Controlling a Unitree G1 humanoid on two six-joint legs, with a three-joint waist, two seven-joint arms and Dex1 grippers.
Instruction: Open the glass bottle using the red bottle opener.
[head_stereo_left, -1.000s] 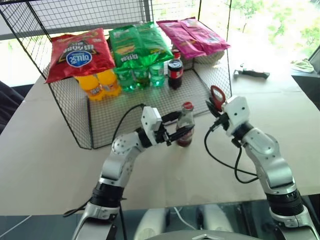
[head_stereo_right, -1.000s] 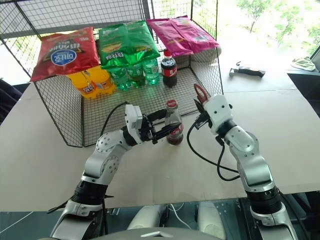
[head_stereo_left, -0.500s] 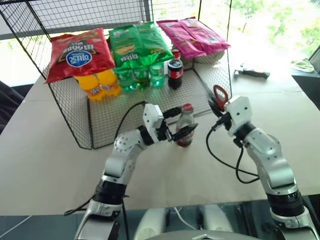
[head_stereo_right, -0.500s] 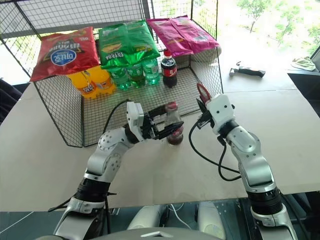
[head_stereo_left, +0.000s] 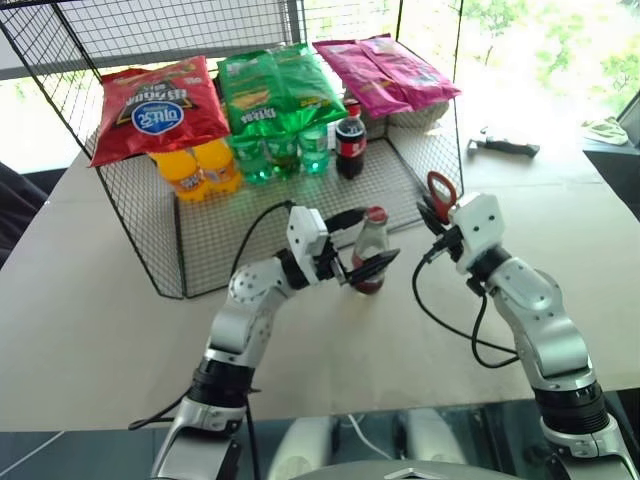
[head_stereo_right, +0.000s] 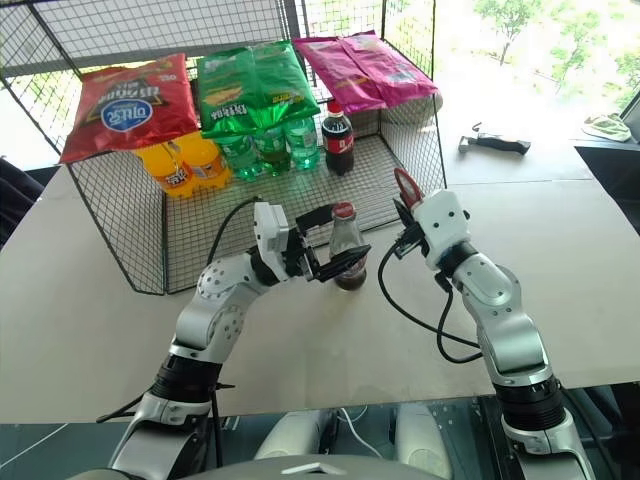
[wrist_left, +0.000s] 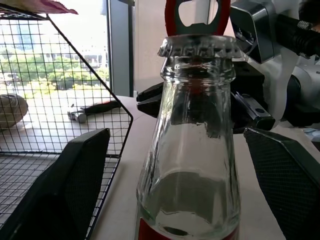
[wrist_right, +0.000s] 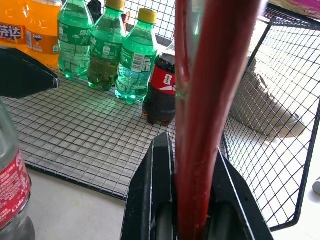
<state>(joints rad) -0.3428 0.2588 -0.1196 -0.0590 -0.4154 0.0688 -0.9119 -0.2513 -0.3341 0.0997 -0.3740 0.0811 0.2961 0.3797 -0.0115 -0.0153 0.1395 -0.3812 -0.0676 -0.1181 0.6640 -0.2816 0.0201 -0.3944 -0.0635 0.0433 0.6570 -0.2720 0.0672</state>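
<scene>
Two black fingers of the left gripper (head_stereo_left: 366, 243) stand spread wide on either side of the glass bottle (head_stereo_left: 369, 250), clear of the glass. The bottle stands upright on the table (head_stereo_left: 90, 310), cap on, just in front of the wire basket (head_stereo_left: 150, 215). At the bottle's 3 o'clock, the right gripper (head_stereo_left: 435, 215) is clamped on the red bottle opener (head_stereo_left: 438, 189), its ring head pointing up.

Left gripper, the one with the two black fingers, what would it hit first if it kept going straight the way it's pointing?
Probably the clear glass bottle with the crown cap: it stands between the open left gripper's fingers, dead ahead. Beyond it is the right gripper holding the flat red bottle opener.
</scene>
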